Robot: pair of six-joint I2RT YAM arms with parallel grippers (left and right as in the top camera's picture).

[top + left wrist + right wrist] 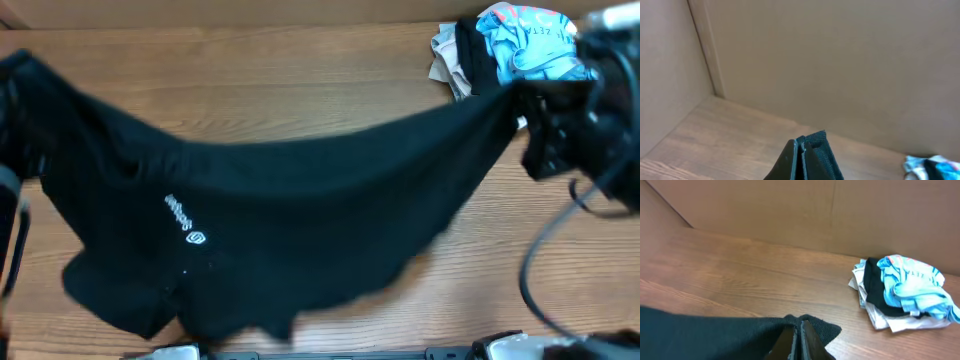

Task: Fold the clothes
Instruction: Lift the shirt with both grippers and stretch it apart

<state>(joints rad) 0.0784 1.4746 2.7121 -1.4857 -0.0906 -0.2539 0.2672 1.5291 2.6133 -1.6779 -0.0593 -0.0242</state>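
Observation:
The black T-shirt [300, 210] with small white logo lettering [186, 222] hangs stretched across the table between both arms, its lower part draped on the wood near the front edge. My left gripper [801, 147] is shut on one black fabric corner at the far left [25, 70], held above the table. My right gripper [799, 325] is shut on the other corner [820, 326] at the right [515, 95]. The shirt's top edge sags in a curve between the two grips.
A pile of other garments, light blue [525, 40], black and cream, lies at the back right corner; it also shows in the right wrist view [905, 290] and the left wrist view [932, 167]. Cardboard walls [830, 60] enclose the back and left. A cable [540, 270] loops at right.

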